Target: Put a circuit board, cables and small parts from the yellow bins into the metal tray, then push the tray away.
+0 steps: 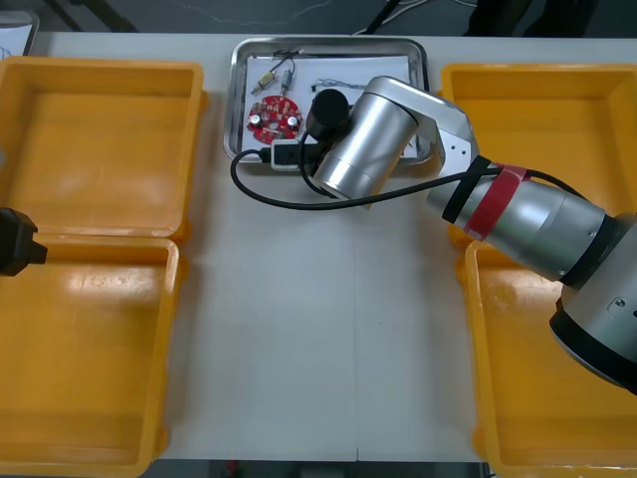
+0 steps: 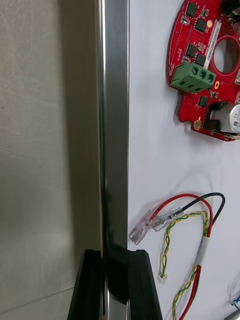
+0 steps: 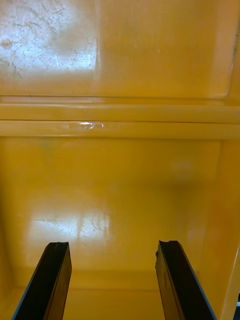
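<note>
- Your right end effector, fingers together, rests at the tray's rim. Push slow and level across the worktop.
- The circuit board and cables lie inside the tray, so avoid jolts.
- The left end effector hangs over a yellow bin, fingers apart.

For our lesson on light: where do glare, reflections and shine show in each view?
Left wrist view: white glare patches on the floor of the yellow bin beyond the open left gripper. Right wrist view: the rim of the metal tray carries a dark reflection above the shut right gripper. Front view: pale sheen inside the near left bin.
</note>
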